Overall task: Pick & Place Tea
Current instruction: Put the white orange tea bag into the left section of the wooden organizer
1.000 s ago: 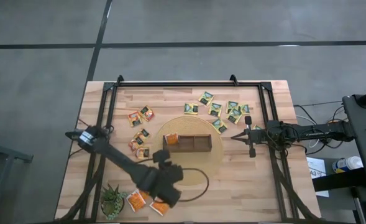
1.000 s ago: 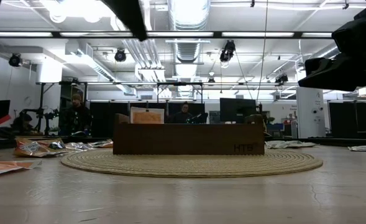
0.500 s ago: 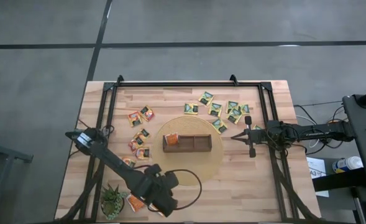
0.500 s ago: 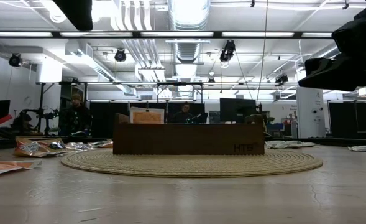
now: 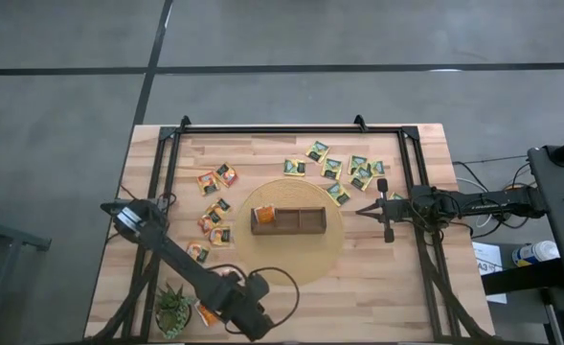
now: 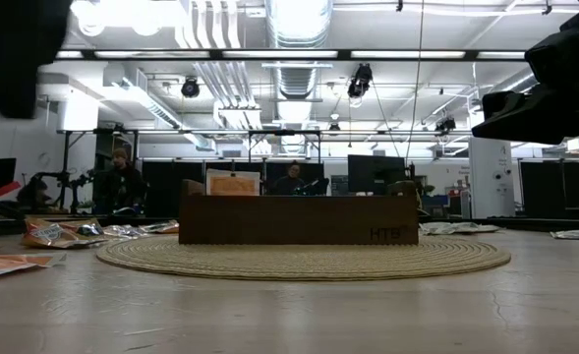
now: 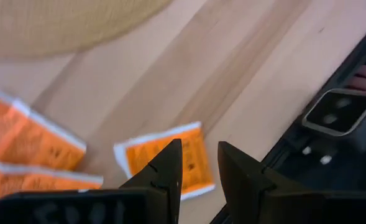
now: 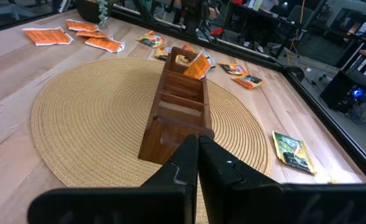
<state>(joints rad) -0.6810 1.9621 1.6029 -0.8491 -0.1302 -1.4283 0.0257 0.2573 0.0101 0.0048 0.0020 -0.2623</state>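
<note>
Three orange tea sachets lie flat on the table near its near edge, left of centre. My left gripper (image 7: 198,152) points down over one of them (image 7: 192,163), open by a narrow gap and empty; the other two (image 7: 27,134) lie beside it. In the high view this gripper (image 5: 248,321) stands next to the plant. One orange sachet (image 5: 265,215) stands in the left compartment of the wooden box (image 5: 296,220). My right gripper (image 8: 198,142) is shut at the table's right side, pointing at the box.
The box sits on a round woven mat (image 5: 291,240). Green-and-yellow sachets (image 5: 349,171) lie at the far right, red and yellow ones (image 5: 214,179) at the left. A small green plant (image 5: 173,309) stands at the near left. A black frame rail (image 7: 332,112) runs close to the left gripper.
My left gripper has gone toward the table's near edge and down, over the orange sachets, and its wrist has rolled. In the low view the arm has slid from top centre to the top left corner and looms larger. Nothing else has moved.
</note>
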